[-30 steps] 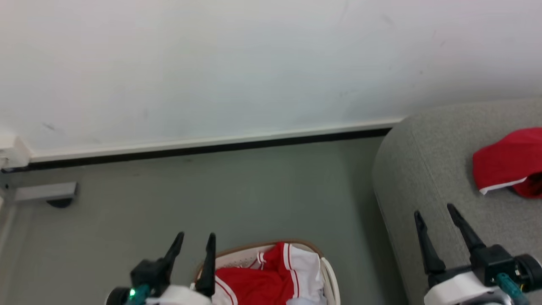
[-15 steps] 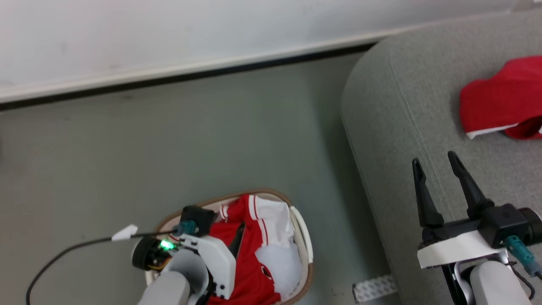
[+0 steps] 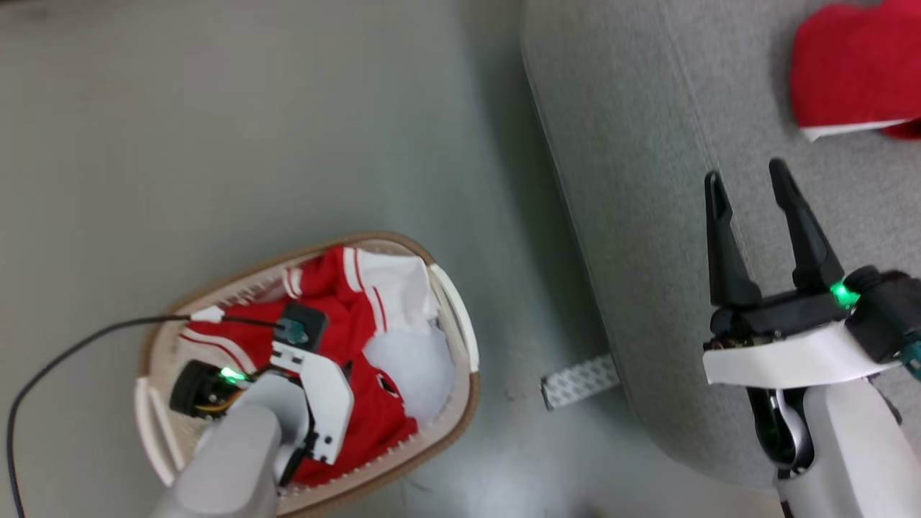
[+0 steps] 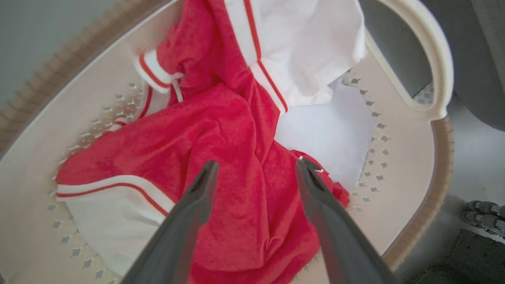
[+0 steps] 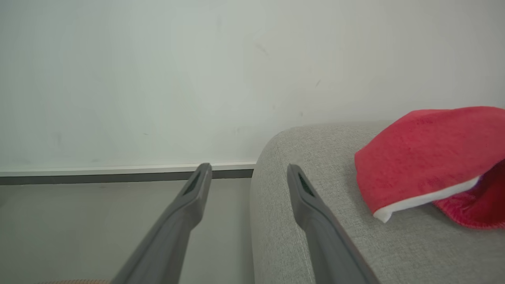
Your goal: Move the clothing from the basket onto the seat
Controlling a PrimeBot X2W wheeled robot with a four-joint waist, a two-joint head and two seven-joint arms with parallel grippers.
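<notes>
**The left hand open over the basket: a weak pinch is the risk**

Its fingers are spread apart and hold nothing, with the tips just above the red clothing crumpled inside the basket. A white sleeve drapes toward the rim, and a flat, pale area shows beside the fabric. Closing on a thin fold could let the garment slip free on the lift. A trailing sleeve could snag the rim and drag the basket. The right hand, also spread and empty, hovers over the seat, where one red piece lies.
</notes>
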